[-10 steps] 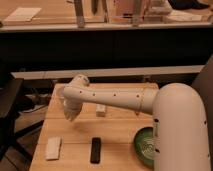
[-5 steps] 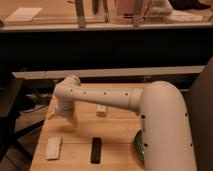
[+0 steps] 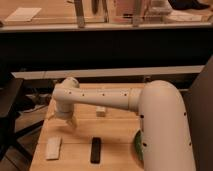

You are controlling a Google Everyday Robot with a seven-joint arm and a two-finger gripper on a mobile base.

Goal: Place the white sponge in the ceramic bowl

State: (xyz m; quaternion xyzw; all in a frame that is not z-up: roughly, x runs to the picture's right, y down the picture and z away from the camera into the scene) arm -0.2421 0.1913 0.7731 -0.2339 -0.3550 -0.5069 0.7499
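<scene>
The white sponge (image 3: 53, 148) lay flat near the wooden table's (image 3: 117, 150) left front edge; the gripper (image 3: 68, 120) hung just above and behind it; a black bar (image 3: 95, 150) lay alongside; the ceramic bowl (image 3: 136, 146) showed beside the arm (image 3: 125, 100).

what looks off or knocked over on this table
Nothing stands out. The white sponge lies flat near the table's front left, the black bar beside it, the gripper above them, the ceramic bowl mostly hidden behind the arm.
</scene>
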